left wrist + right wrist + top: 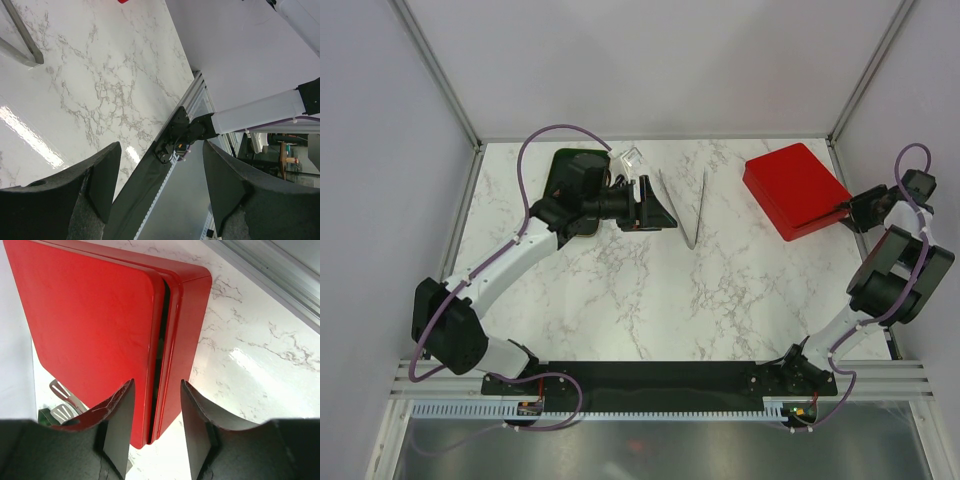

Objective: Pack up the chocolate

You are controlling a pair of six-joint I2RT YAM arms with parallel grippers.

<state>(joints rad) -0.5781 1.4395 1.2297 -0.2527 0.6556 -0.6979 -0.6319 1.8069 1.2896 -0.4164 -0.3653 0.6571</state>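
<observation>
Your right hand (157, 382) is at the red box (795, 190) in the far right corner of the surface (620, 300). Its fingers sit on either side of the box's near edge, right where the lid seam runs. You can't tell from here whether they're pinching or only framing it. Your left hand (161, 150) hangs released and carries nothing. It's over the far middle part of the surface, just beside the tongs (691, 240).

There's no chocolate in any view. A clear plastic piece (630, 158) lies at the far edge by your left wrist, but what's in it can't be made out.

Expect those candies to be very light, round enough to roll, and easy to dent or smear. My call is a gentle pinch across the widest part, or use the tongs. The box looks stiff and glossy, so it's likely slick. Take it by the side wall rather than the lid face.

The box sits close to the right edge and the corner post, so your right arm has little room to swing outward. The middle and near side of the surface give you wide open marble. The tongs lie between the two hands, so keep clear of them as you cross.
</observation>
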